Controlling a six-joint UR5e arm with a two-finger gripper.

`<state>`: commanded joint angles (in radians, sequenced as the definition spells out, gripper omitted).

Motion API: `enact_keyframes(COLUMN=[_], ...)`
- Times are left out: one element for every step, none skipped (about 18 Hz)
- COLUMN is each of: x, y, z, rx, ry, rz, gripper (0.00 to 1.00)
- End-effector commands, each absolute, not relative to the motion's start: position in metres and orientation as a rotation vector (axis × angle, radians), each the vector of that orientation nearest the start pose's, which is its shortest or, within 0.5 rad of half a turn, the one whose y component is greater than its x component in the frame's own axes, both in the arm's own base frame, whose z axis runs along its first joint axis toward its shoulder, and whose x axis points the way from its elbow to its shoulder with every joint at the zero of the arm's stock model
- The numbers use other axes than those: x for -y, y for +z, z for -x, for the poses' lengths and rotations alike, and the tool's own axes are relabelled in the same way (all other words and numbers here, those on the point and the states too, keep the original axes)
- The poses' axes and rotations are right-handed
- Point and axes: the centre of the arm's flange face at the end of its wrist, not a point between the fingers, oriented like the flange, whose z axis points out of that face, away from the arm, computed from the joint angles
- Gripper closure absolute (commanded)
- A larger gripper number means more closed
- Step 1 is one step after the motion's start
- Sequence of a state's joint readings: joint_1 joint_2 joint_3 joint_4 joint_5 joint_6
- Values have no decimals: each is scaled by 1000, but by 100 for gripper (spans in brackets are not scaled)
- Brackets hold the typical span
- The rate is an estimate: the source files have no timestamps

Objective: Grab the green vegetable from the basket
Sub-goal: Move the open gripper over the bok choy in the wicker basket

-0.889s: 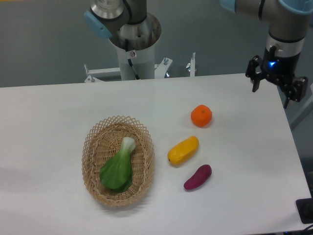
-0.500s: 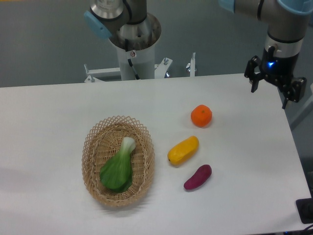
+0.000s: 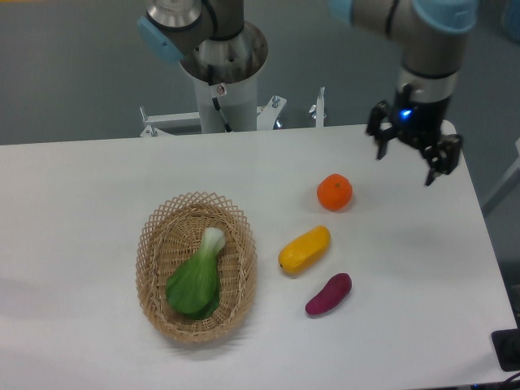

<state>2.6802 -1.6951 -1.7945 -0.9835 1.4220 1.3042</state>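
One shift: the hand (image 3: pixel 409 157), fingers apart, has swung from three o'clock toward the basket (image 3: pixel 153 244); green vegetable (image 3: pixel 197 278) untouched.

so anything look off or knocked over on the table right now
Nothing stands out. The green vegetable lies whole inside the basket, which sits flat. The orange, yellow fruit and purple sweet potato rest apart on the table. The gripper hangs open, empty.

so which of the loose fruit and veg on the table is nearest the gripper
The orange fruit, round and farthest back; the yellow fruit and purple sweet potato lie farther from the gripper.
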Motion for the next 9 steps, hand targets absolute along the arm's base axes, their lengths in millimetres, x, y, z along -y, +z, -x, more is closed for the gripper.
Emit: enact_keyframes(x=[-387,-394,-400,-413,-430,-443,-454,-466,-476], y=[372,372,368,364,359,350,339,332,323], z=[402,389,382,371,355,346,336,320,305], rx=[-314,-261,-187,-137,-100,-48,-16,-32,-44], ry=[226,207,186,163,134,116,85,63,36], rz=[2890,2892,2896,2897,2901,2908,2920,2930,2941], gripper=[0,0,0,0,0,0,0,0,0])
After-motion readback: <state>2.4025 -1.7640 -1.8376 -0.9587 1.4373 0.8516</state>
